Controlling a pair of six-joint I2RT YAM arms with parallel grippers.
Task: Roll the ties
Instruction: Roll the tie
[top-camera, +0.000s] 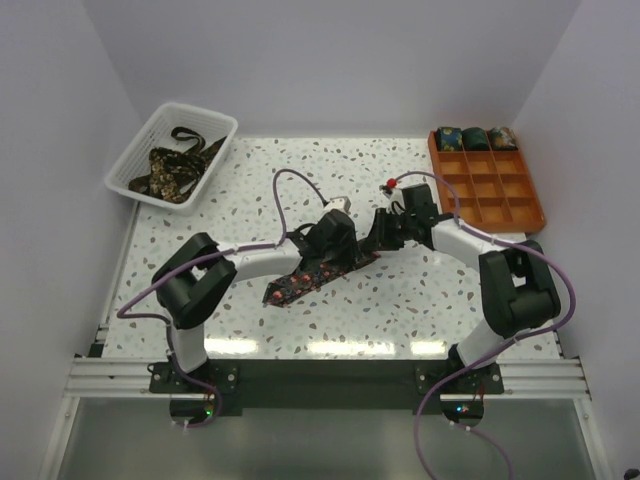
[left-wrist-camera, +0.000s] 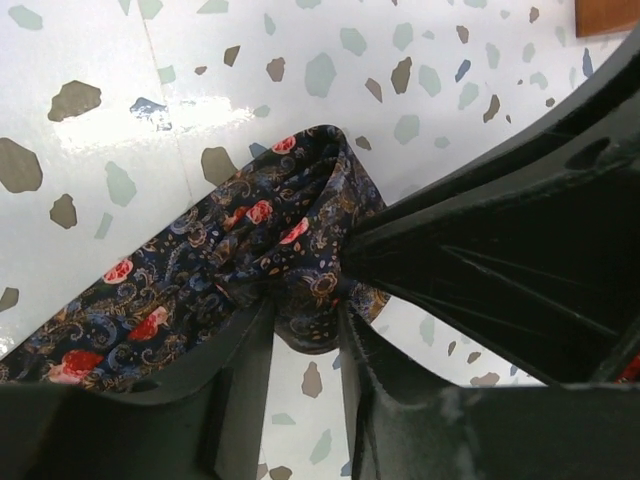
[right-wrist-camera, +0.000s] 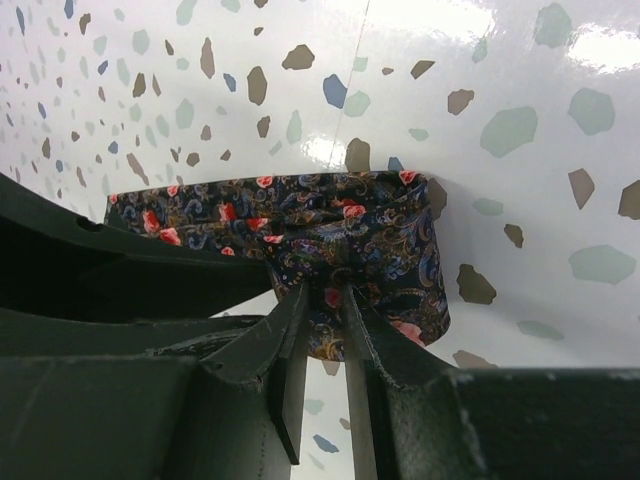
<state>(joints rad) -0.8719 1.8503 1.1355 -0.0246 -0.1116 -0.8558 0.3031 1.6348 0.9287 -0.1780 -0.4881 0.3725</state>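
Ties need rolling, and from above one long dark necktie with little red flowers (top-camera: 310, 280) lies on the white speckled table (top-camera: 420, 310). Its loose tail stretches away behind the left pincer (top-camera: 355, 255), toward that arm's base. The right pincer (top-camera: 378, 243) meets the left one nose to nose at the tie's other end. Far out to the left pincer's side sits a white mesh basket (top-camera: 135, 150) with more dark ties (top-camera: 170, 172) heaped inside. Far past the right pincer is an orange gridded tray (top-camera: 500, 190) holding three small rolled ties (top-camera: 475, 138). In the left wrist view, the left pincer is closing on a bunched fold of the tie right at its tips. In the right wrist view, the right pincer pinches the folded end, with cloth bulging just past its fingers (right-wrist-camera: 400, 350). I think the thin cloth could slip free if either pincer lets go too soon, and the fold would flop open. The two pincers are so close that they could bump.
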